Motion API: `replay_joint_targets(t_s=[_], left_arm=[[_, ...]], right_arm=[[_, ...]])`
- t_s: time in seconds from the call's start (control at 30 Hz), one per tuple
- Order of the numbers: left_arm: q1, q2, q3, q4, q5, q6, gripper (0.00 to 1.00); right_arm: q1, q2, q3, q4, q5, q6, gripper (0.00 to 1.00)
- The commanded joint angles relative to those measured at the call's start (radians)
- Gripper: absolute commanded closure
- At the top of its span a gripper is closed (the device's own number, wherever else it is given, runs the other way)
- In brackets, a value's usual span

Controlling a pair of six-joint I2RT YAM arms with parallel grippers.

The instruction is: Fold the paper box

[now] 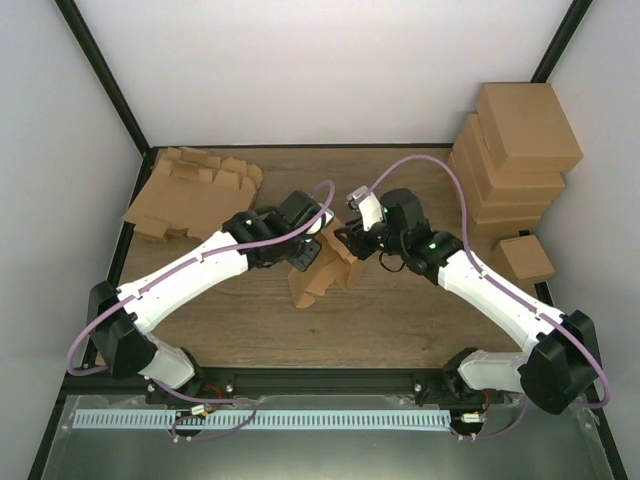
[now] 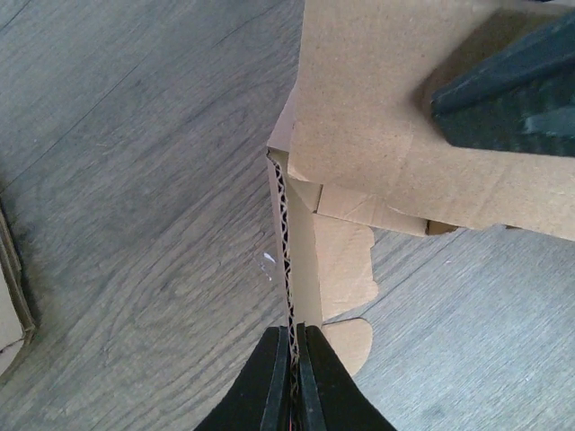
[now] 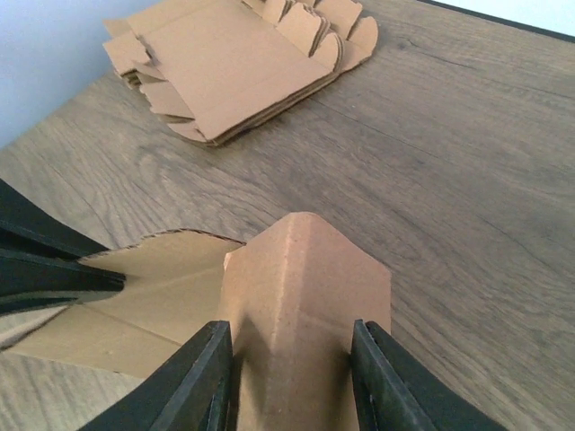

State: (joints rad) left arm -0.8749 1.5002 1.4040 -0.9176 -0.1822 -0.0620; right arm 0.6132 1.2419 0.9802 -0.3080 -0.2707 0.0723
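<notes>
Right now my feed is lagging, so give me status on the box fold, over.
Left claw shut on paper box edge. Right claw opening around its folded flap. Nothing blocking.

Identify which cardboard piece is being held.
The half-folded box in the middle, pinched by the left gripper, the right gripper opening around it; the flat blanks lie far left, the finished boxes stacked far right.

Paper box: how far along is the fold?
Done: one blank is off the flat stack and partly erected mid-table. In hand: left end effector pinches a wall edge of the paper box; right end effector opens around a creased flap. To do: walls splayed, flaps untucked, no closed box yet.
</notes>
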Motion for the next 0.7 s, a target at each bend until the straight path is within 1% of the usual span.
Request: replay_joint_targets(t_s=[0.0,0.07,0.17,0.33,0.47,0.67], left_arm=[[0.002,-0.013,-0.012,0.03,0.064,0.017,0.96],[0.004,-0.016,-0.013,0.034,0.076,0.017,0.96],[0.007,-0.017,-0.013,0.036,0.084,0.018,0.96],[0.008,-0.015,-0.013,0.036,0.091,0.016,0.96],[0.008,-0.012,-0.013,0.036,0.095,0.014,0.96],[0.009,-0.011,-0.01,0.039,0.097,0.014,0.96]], right_arm=[[0.041,0.001,-0.024,-0.081,0.114,-0.034,0.61],[0.06,0.0,-0.035,-0.08,0.161,-0.037,0.61],[0.073,-0.003,-0.053,-0.073,0.185,-0.038,0.61],[0.074,-0.024,-0.063,-0.058,0.194,-0.027,0.5],[0.074,-0.054,-0.049,-0.058,0.19,-0.026,0.5],[0.075,-0.022,-0.004,-0.152,0.227,-0.041,0.49]])
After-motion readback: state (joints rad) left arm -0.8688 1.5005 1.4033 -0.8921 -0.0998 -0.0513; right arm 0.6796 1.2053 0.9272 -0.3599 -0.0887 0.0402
